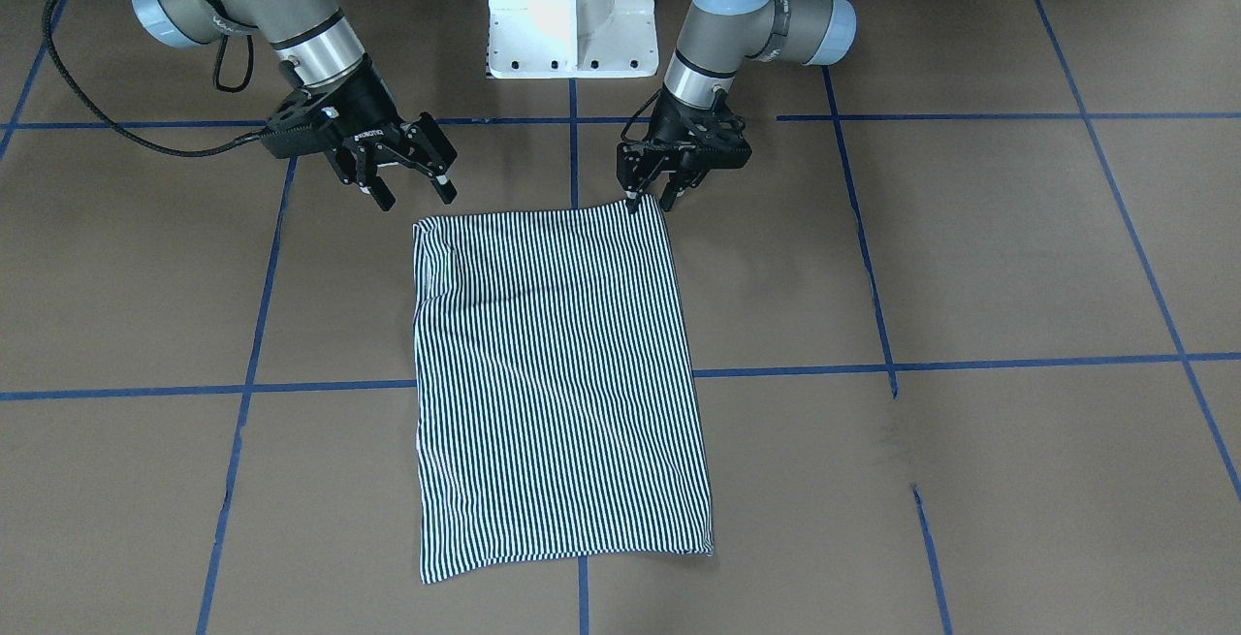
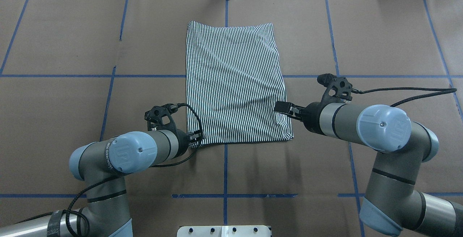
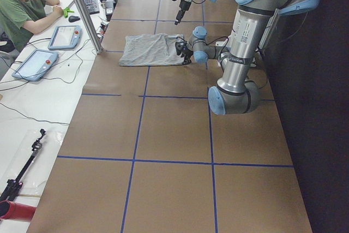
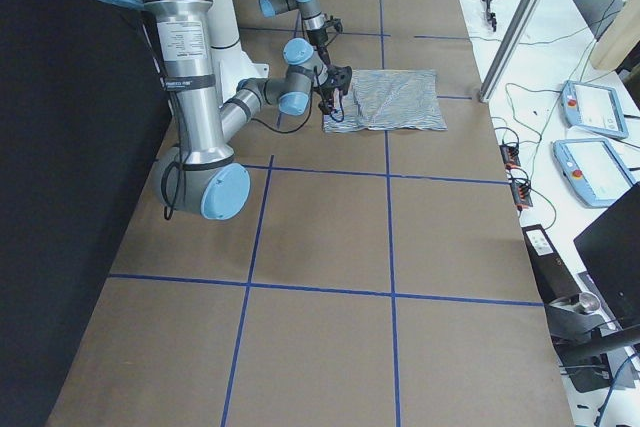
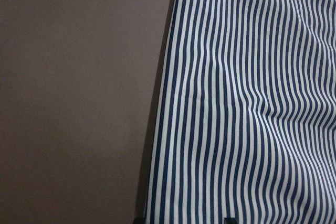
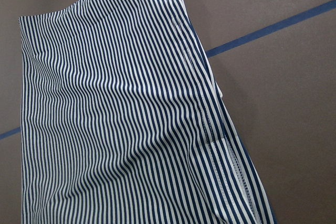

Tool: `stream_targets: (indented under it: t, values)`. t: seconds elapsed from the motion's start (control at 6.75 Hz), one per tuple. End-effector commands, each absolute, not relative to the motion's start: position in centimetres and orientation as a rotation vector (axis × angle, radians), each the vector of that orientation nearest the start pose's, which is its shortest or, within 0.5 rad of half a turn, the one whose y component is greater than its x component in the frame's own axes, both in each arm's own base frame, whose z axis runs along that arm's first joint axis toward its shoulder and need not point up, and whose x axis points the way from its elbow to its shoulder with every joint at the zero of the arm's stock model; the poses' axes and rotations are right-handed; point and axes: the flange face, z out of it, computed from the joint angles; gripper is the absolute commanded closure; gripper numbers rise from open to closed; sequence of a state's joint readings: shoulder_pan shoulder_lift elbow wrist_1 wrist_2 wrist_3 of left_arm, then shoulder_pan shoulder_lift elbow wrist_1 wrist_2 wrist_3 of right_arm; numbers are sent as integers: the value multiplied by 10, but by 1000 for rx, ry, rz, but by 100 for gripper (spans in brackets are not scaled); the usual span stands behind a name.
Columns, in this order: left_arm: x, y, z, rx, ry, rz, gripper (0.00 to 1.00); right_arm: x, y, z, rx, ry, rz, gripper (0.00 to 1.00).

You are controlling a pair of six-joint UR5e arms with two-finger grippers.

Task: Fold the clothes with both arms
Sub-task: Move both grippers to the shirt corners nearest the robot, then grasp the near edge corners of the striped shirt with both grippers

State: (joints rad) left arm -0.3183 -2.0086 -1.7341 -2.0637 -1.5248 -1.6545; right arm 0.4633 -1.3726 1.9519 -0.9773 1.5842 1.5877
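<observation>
overhead exterior view: striped polo shirt (image 2: 231, 85) lies folded into a rectangle on the desk (image 2: 72, 103), toward 12 o'clock. left gripper (image 2: 198, 135), fingers slightly apart, straddles its 7 o'clock corner. right gripper (image 2: 283, 106), fingers spread, hovers at its 4 o'clock edge.
</observation>
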Motion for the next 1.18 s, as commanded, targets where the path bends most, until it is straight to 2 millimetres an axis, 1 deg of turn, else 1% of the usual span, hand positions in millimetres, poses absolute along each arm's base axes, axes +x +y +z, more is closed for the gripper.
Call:
stream_targets:
  t: [0.0, 0.44, 0.89, 1.04]
  values:
    - [565, -327, 284, 167, 1086, -378, 41, -427, -361, 312, 252, -1153, 417, 0]
    - [567, -323, 282, 164, 1089, -372, 41, -427, -361, 314, 253, -1150, 419, 0]
    - [569, -319, 286, 161, 1083, -366, 42, -427, -361, 312, 253, -1153, 418, 0]
    - [569, -320, 285, 162, 1085, -368, 45, -427, -361, 311, 254, -1154, 418, 0]
